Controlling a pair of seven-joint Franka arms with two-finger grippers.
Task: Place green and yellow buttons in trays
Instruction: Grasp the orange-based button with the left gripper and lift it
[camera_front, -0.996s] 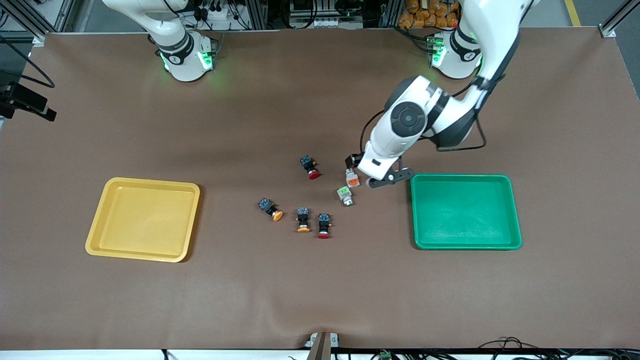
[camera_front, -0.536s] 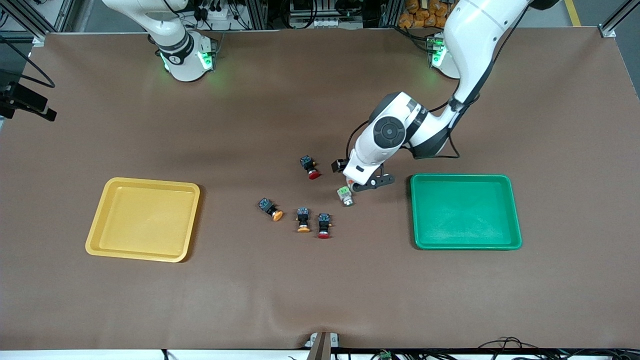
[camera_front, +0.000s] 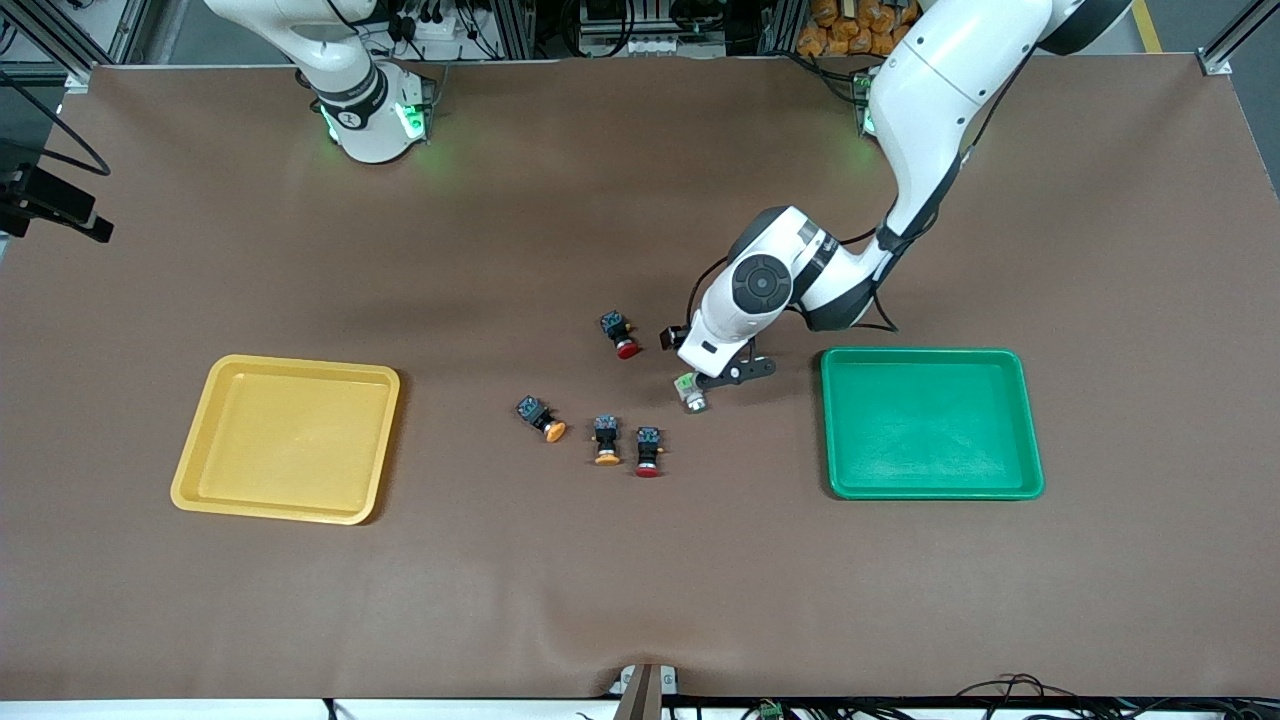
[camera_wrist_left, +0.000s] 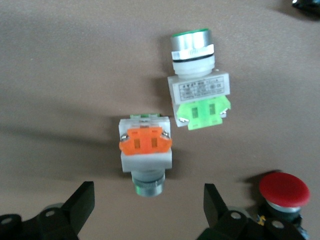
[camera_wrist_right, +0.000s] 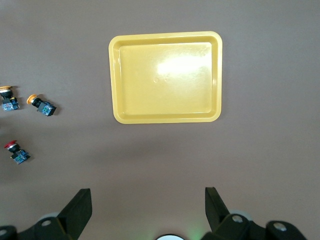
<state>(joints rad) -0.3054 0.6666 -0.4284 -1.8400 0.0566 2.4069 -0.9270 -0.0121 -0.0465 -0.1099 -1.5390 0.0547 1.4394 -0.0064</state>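
Brown tabletop (camera_front: 640, 580) with six small push-buttons clustered at its middle, between a yellow tray (camera_front: 287, 438) toward the right arm's end and a green tray (camera_front: 931, 422) toward the left arm's end. Both trays hold nothing.

The left hand (camera_wrist_left: 145, 200) hangs low over the middle cluster, fingers (camera_wrist_left: 80, 202) spread wide and gripping nothing. In the left wrist view an orange-faced button (camera_wrist_left: 145, 150) lies between the spread fingers, on its side on the cloth. Just beside it, apart by a thin gap, lies a green-faced button (camera_wrist_left: 198, 85), also on its side. A red-capped button (camera_wrist_left: 284, 192) sits close to one fingertip, partly cut off at the picture's edge.

From the front camera the left arm's wrist covers the orange-faced button entirely; only the green-faced one (camera_front: 690, 390) peeks out below it. The red-capped button (camera_front: 620, 334) lies beside the wrist toward the right arm's end. Nearer the camera sit two orange-capped buttons (camera_front: 541, 417) and (camera_front: 606, 440), then a second red-capped button (camera_front: 648, 451) just beside the latter.

The right arm waits, folded near its base (camera_front: 370, 115). Its hand (camera_wrist_right: 145, 205) shows at the left edge of the front view; its own camera shows the fingers wide apart and empty, high over bare table, the yellow tray (camera_wrist_right: 166, 77) off to one side.
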